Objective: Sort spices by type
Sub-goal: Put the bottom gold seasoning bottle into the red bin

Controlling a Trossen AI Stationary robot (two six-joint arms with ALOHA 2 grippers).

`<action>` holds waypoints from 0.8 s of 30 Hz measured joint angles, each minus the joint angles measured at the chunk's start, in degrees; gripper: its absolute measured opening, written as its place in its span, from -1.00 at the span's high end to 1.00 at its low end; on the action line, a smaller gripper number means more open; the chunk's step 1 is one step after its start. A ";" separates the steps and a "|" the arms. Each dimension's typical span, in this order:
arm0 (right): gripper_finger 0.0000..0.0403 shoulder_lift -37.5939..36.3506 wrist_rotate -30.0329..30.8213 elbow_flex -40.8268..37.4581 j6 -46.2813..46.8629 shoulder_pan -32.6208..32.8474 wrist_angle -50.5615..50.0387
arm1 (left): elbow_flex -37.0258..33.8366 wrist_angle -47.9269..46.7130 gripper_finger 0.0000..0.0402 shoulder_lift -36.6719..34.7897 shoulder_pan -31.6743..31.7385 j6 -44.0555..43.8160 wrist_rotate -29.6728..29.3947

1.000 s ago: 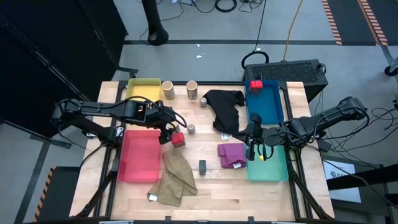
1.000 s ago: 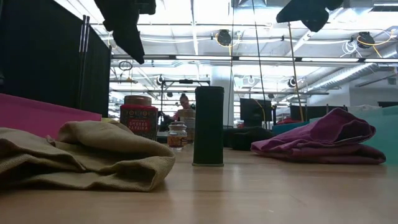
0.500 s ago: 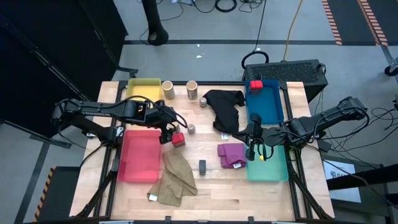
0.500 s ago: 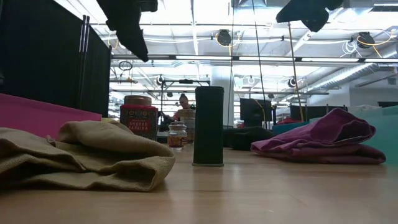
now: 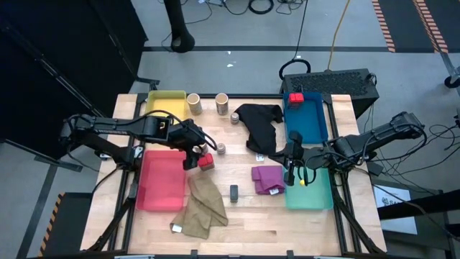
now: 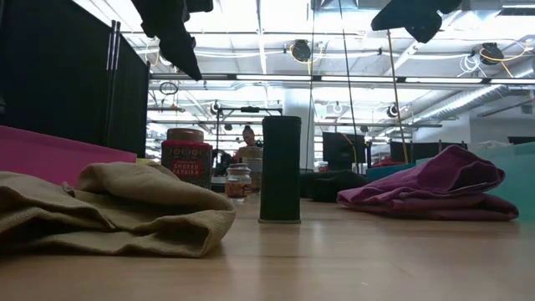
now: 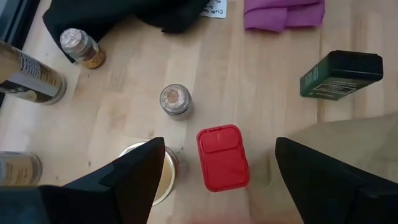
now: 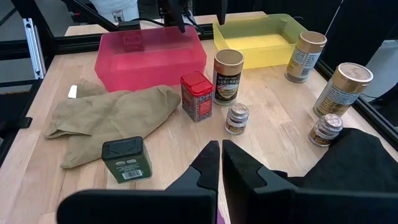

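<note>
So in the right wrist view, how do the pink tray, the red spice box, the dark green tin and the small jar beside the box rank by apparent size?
1. pink tray, though farthest away
2. dark green tin, nearest the camera, so its lead is unsure
3. red spice box
4. small jar, plainly smallest

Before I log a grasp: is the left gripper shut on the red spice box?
No, the left gripper is open above the red box.
</note>
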 joint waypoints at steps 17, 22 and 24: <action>1.00 0.00 0.06 0.00 -0.02 -0.02 0.00 | 0.00 0.50 -0.94 0.02 -0.04 -3.86 -5.39; 1.00 0.02 0.13 0.00 -0.24 -0.02 0.00 | 0.00 -1.35 -0.94 0.02 0.07 -5.99 -6.15; 1.00 0.00 0.13 0.00 -0.24 -0.02 0.00 | 0.00 -2.33 -0.94 0.02 0.10 -5.65 -6.69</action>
